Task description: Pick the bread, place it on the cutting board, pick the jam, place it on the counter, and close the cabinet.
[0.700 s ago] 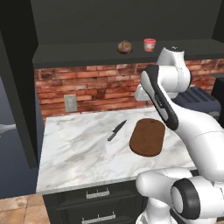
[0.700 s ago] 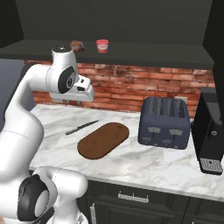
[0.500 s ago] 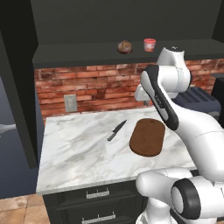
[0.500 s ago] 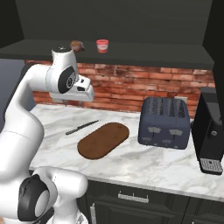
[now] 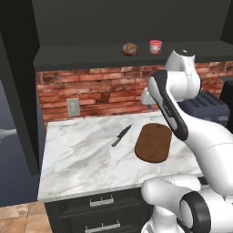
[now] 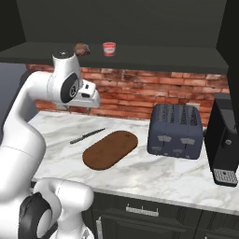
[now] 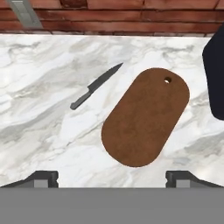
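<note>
The bread [image 5: 129, 48] [image 6: 81, 48] is a round brown roll on the shelf of the open dark cabinet [image 5: 91, 52] [image 6: 154, 23]. The red jam [image 5: 155, 46] [image 6: 109, 48] stands just to its right. Below them, the oval cutting board [image 5: 154, 142] [image 6: 110, 149] [image 7: 146, 116] lies bare on the marble counter [image 5: 82, 154] [image 6: 154, 175] [image 7: 39, 61]. My gripper [image 7: 112, 178] [image 6: 87, 99] hangs high over the counter in front of the brick wall, well below the shelf. It looks down at the board. Its fingertips [image 7: 41, 177] stand wide apart, open, with nothing between them.
A dark knife [image 5: 121, 135] [image 6: 87, 136] [image 7: 95, 86] lies left of the board. A dark toaster [image 6: 175, 130] [image 5: 207, 104] stands to the board's right, with a black coffee machine [image 6: 226, 140] beyond it. A wall outlet [image 5: 72, 107] sits in the brick.
</note>
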### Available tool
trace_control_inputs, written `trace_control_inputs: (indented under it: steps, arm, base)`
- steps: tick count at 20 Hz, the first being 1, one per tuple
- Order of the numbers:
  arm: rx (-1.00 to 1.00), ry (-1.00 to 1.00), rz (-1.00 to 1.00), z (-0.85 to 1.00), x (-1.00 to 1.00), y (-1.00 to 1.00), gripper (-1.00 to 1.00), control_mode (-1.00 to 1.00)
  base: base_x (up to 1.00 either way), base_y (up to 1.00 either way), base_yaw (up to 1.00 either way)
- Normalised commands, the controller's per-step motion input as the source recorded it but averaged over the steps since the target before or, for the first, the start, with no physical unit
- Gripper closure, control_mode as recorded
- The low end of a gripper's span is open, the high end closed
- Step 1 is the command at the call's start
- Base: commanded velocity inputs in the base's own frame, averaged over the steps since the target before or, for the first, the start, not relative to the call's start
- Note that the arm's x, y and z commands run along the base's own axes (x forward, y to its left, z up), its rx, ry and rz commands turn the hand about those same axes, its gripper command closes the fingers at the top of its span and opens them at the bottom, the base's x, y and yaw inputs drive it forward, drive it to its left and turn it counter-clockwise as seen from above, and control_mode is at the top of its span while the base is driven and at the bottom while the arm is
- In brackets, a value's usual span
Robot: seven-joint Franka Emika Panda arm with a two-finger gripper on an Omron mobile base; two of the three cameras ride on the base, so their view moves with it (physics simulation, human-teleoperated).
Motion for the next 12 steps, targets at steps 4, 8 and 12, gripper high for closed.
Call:
trace_control_inputs:
  steps: [4,8,12]
  arm:
    - [0.0,-0.14,0.0,0.01,-0.1,-0.06,-1.0,-1.0]
    - [0.0,-0.15,0.0,0.03,-0.12,-0.08,-1.0,-1.0]
    - [0.0,-0.14,0.0,0.06,-0.13,-0.13,-1.0,-1.0]
  base:
    - [0.0,0.0,0.0]
    - [0.0,0.0,0.0]
    - [0.0,0.0,0.0]
